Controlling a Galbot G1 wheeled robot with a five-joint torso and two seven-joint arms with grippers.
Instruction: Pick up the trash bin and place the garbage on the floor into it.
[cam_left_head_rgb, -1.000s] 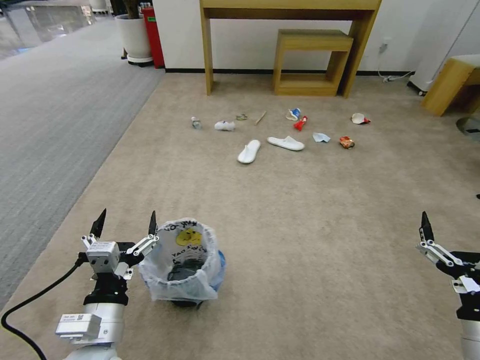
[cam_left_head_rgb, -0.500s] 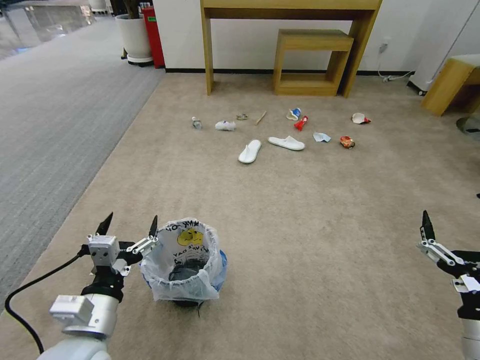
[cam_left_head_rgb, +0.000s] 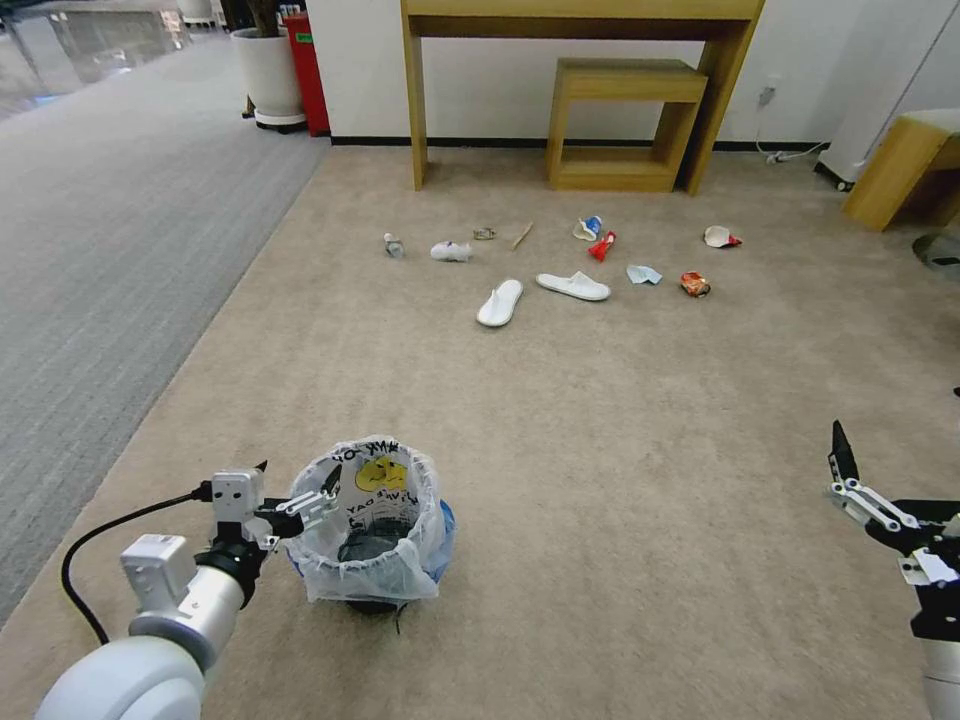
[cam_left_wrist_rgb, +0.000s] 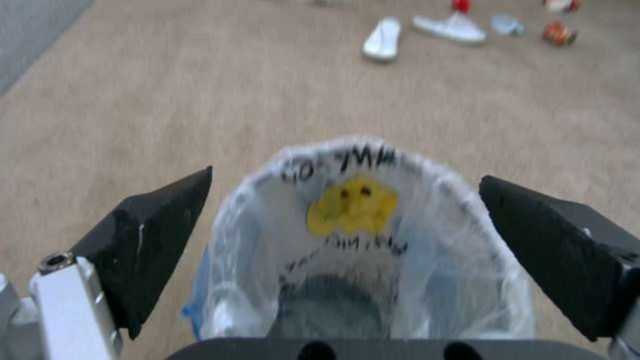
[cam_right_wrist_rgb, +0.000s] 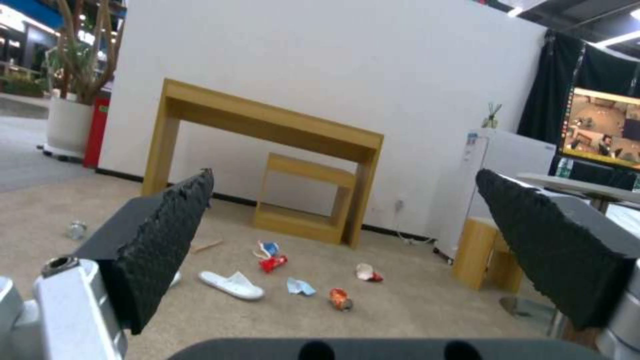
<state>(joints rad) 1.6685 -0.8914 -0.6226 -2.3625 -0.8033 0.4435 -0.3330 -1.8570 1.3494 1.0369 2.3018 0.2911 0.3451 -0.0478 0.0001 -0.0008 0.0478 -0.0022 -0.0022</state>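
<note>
The trash bin (cam_left_head_rgb: 372, 522), blue with a crinkly whitish bag and a yellow patch, stands upright on the beige floor (cam_left_head_rgb: 600, 450) close in front of me. My left gripper (cam_left_head_rgb: 297, 473) is open at the bin's left rim, one finger over the bag's edge; in the left wrist view the bin (cam_left_wrist_rgb: 353, 250) lies between the spread fingers (cam_left_wrist_rgb: 160, 235). The garbage lies farther off: two white slippers (cam_left_head_rgb: 499, 302) (cam_left_head_rgb: 573, 287), a small bottle (cam_left_head_rgb: 393, 245), a crumpled wrapper (cam_left_head_rgb: 450, 251), a stick (cam_left_head_rgb: 521, 236), cups (cam_left_head_rgb: 589, 228), a blue mask (cam_left_head_rgb: 643, 274), an orange snack bag (cam_left_head_rgb: 693, 285). My right gripper (cam_right_wrist_rgb: 343, 200) hangs open at the lower right, holding nothing.
A wooden desk (cam_left_head_rgb: 415, 90) and a low wooden stool (cam_left_head_rgb: 620, 125) stand against the far wall behind the litter. Grey striped carpet (cam_left_head_rgb: 100, 250) runs along the left. A white planter (cam_left_head_rgb: 268, 75) and a wooden block (cam_left_head_rgb: 900, 170) flank the area.
My left gripper has dropped lower and swung right toward the bin's rim, its wrist turning. The right arm has hardly moved, and the bin stays put.
</note>
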